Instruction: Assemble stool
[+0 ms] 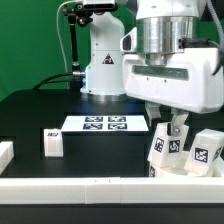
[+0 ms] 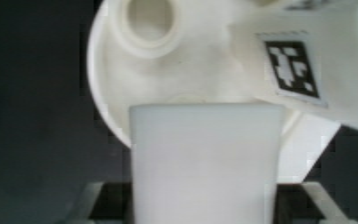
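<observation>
Gripping: gripper [image 1: 172, 128] fingers clamped on held leg [image 2: 204, 165], at 4 o'clock of marker board [image 1: 105, 124]
Seat: round seat [image 2: 158, 80] under held leg
Loose leg: loose leg [image 1: 52, 143] at 8 o'clock of marker board, apart

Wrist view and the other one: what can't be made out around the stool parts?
- Seat: wrist view, partly covered by the leg in front, cut off by the frame edge.
- Marker board: exterior view, tag patterns too small to read.
- Rightmost leg: exterior view, cut off by its right edge.
</observation>
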Available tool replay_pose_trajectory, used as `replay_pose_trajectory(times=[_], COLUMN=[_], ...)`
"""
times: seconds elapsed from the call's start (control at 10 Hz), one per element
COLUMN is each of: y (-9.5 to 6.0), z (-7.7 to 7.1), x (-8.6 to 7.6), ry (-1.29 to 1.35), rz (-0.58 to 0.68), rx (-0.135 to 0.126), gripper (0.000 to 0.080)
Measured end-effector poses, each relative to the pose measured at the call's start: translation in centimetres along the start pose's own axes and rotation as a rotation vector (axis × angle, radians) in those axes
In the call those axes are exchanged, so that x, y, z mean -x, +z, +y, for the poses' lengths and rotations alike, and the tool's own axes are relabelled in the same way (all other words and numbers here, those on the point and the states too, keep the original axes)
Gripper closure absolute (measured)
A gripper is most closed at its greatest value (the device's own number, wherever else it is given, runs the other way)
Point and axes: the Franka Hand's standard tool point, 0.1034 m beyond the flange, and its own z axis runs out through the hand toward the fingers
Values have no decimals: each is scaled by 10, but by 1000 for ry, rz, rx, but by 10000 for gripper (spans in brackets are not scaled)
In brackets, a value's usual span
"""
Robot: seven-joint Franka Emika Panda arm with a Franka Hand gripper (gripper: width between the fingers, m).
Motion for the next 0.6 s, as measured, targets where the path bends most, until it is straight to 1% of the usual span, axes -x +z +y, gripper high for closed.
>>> replay_pose_trajectory(times=[0.1,0.2,0.3,0.5,0.6], y=[0,0,0,0,1], z=[0,-1,-1,-1,-1], x=[0,-1,-2,-2,-1], ry=[106,224,293,393,397], rz=[-4,-13,-26,-44,-44], rx=[-20,-30,-36,-38,-38], gripper=[462,462,462,462,413])
